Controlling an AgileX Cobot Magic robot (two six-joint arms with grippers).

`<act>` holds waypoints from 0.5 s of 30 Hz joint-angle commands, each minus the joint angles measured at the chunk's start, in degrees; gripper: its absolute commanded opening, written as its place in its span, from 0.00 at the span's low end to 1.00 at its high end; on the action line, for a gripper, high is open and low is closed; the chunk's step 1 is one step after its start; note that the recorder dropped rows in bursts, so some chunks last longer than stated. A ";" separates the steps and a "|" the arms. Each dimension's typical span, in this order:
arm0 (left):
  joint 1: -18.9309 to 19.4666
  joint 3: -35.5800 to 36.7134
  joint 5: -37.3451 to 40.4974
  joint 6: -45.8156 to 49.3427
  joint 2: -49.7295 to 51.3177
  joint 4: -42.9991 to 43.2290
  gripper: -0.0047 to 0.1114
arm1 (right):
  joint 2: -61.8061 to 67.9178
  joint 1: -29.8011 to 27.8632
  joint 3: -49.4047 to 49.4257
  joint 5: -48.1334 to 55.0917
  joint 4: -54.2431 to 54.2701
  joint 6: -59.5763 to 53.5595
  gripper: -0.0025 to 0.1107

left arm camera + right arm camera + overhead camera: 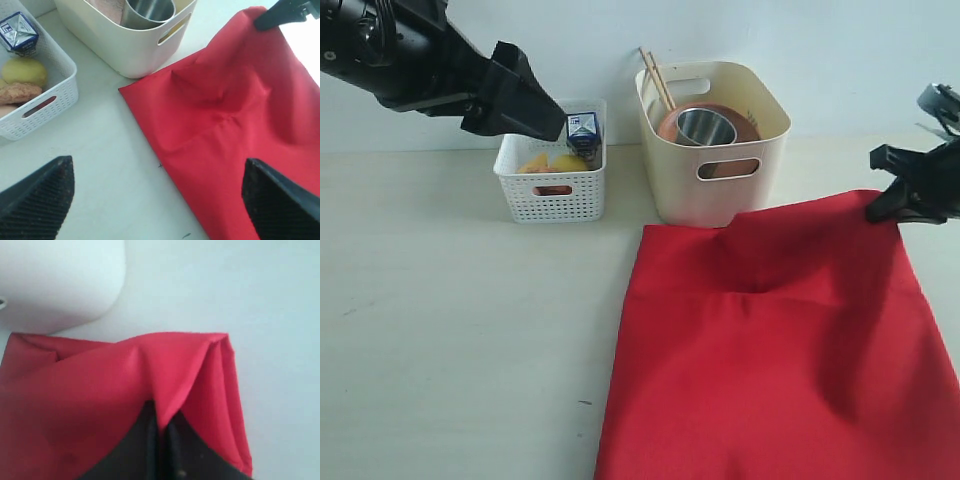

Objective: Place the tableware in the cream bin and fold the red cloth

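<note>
Right gripper (pixel 161 432) jaws clamped on cloth (pixel 770 340) corner, 3 o'clock; cloth spread on tabletop (pixel 450 320), 4 o'clock. Left gripper (pixel 160 197) jaws apart, 11 o'clock. Cup (pixel 705 125), chopsticks (pixel 657 80) in bin (pixel 720 190), 1 o'clock. Carton (pixel 583 132) print unreadable.

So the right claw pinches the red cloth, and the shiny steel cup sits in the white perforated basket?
No: the exterior view shows the shiny steel cup in the tall cream plastic bin; the right gripper pinches the red cloth.

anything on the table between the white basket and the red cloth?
No. The stretch of table between the white basket and the red cloth is bare, as both the exterior and left wrist views show.
</note>
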 commanded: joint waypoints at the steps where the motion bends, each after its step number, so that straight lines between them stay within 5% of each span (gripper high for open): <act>1: 0.07 0.12 -0.32 0.19 -0.02 0.10 0.78 | -2.21 -3.43 -0.24 -1.52 -1.95 3.81 0.02; 9: 0.07 0.12 -0.44 0.19 -0.02 0.09 0.78 | -0.75 -3.96 1.68 -3.28 -19.38 19.03 0.05; 11: 0.07 0.12 -0.34 0.19 -0.02 0.09 0.78 | -0.58 -3.96 1.68 -2.23 -18.48 19.09 0.14; 15: 0.07 0.12 0.31 0.19 -0.02 0.09 0.78 | -0.73 -3.32 1.68 1.19 -16.03 15.33 0.46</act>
